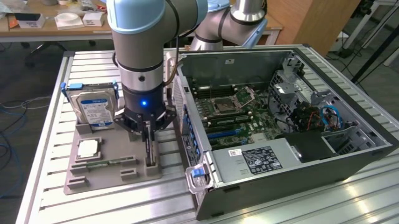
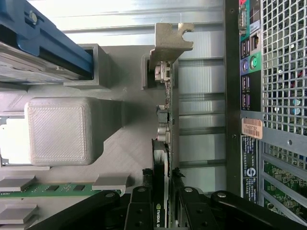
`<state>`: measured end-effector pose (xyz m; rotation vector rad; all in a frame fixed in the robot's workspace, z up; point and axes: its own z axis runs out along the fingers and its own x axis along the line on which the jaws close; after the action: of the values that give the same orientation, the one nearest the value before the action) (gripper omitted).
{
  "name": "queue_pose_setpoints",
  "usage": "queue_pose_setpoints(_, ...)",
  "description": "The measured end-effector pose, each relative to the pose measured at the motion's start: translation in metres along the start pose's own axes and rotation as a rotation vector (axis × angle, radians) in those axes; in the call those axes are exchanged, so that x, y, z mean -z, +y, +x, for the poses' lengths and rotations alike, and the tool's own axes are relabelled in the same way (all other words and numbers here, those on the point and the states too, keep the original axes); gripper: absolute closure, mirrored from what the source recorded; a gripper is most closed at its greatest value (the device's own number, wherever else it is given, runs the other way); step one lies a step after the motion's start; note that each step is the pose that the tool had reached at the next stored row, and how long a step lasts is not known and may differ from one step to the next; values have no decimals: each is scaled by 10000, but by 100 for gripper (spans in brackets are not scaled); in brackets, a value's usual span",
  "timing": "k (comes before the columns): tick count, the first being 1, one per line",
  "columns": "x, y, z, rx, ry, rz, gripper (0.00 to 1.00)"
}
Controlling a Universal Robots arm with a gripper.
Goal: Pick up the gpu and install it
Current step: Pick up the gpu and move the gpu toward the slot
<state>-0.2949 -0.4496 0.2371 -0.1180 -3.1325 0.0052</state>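
The thin, dark gpu (image 1: 149,145) stands on edge in the grey holder (image 1: 112,175), silver bracket (image 2: 170,40) at one end.

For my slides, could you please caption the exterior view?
Gripper at the upright gpu in its grey holder, beside the open computer case.

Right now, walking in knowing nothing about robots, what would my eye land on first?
Probably the big grey-and-blue arm reaching straight down, its pincer at the gpu, a thin card standing on edge in a grey holder. On the exterior view's right lies an open computer case, its green motherboard exposed. A silver hard drive stands in the holder too.
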Motion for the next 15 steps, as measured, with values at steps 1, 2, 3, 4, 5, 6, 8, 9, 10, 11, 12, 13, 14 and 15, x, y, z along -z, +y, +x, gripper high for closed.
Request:
queue_pose_setpoints(1, 11, 0, 0, 0, 1, 2, 74)
queue_pose_setpoints(2, 22, 0, 0, 0, 1, 1, 74)
queue_pose_setpoints(3, 34, 0, 0, 0, 1, 1, 74)
queue_pose_setpoints(4, 47, -1, 1, 0, 2, 2, 74)
queue_pose_setpoints(5, 60, -1, 1, 0, 2, 2, 74)
queue_pose_setpoints(6, 73, -1, 1, 1, 1, 1, 74)
queue_pose_setpoints(8, 97, -1, 1, 1, 1, 2, 74)
queue_pose_setpoints(9, 111, -1, 2, 1, 1, 2, 74)
queue_pose_setpoints(10, 125, -1, 3, 1, 2, 2, 74)
queue_pose_setpoints(11, 138, -1, 4, 1, 2, 2, 74)
queue_pose_setpoints(12, 151, -1, 5, 1, 2, 3, 74)
queue_pose_setpoints(13, 158, -1, 6, 0, 1, 2, 74)
queue_pose_setpoints(14, 160, -2, 6, 1, -1, -1, 74)
queue_pose_setpoints(15, 159, -1, 6, 1, -3, -8, 74)
